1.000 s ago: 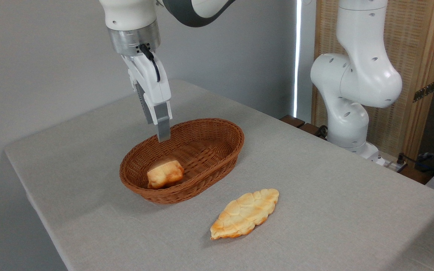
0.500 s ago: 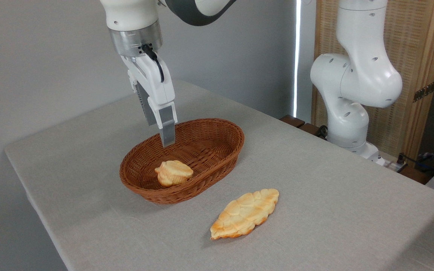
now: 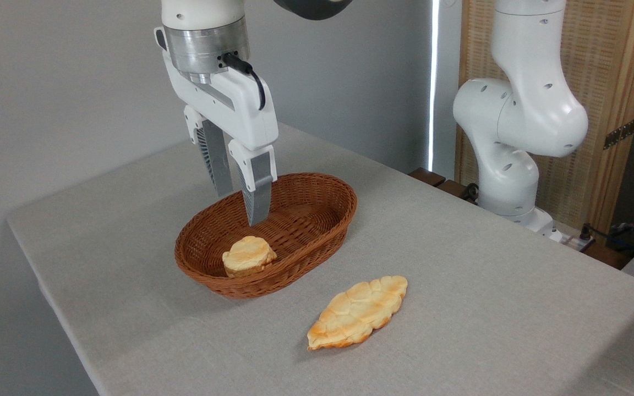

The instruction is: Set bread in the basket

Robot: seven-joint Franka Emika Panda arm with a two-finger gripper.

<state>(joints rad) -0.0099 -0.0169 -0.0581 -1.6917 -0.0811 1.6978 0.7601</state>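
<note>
- My gripper [image 3: 240,206] hangs above the wicker basket [image 3: 317,228], fingers pointing down, w/ a clear gap between them — spread apart, nothing held.
- Near finger [image 3: 257,192] has its tip over the basket's inside, above the bun and not touching it; far finger [image 3: 215,165] sits behind it, toward the basket's back-left rim.
- Bun [image 3: 247,255] lies inside the basket, at its near-left end, toasted lumpy top facing up, resting on the woven floor close to the front wall.
- Rest of the basket interior is bare weave; basket itself sits on the grey tablecloth [image 3: 460,275], roughly mid-table, long axis running from near-left to far-right.
- Flat braided bread [image 3: 358,312] lies on the cloth in front & to the right of the basket, near it but apart, not touching the rim.
- My arm base [image 3: 515,137] stands at the table's far-right edge, well apart from the basket.
- Behind it a wood-framed woven screen [image 3: 608,71]; a plain grey wall behind the table on the left.
</note>
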